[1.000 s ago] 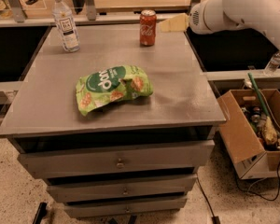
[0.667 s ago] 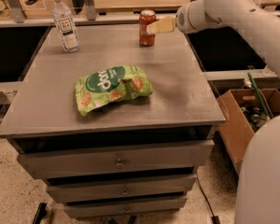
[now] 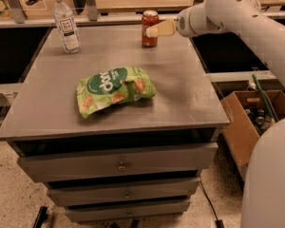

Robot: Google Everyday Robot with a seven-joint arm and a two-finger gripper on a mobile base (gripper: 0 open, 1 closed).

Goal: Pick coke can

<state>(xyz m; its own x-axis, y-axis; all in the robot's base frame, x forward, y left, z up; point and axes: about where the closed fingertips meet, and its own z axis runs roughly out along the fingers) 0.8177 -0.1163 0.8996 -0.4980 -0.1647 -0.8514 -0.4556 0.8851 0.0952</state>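
The coke can [image 3: 149, 39] stood upright on the bench [image 3: 190, 99], the claw [image 3: 156, 30] reaching level against its side away from the bottle [image 3: 66, 25]; the claw's spread could not be told.

No wording can be read with certainty. The green bag [image 3: 115, 90] at mid-frame bears large white letters, and the bottle [image 3: 66, 23] at upper left has a printed white label; both are illegible. The gripper [image 3: 154, 31] is at upper centre, beside the coke can [image 3: 149, 41].
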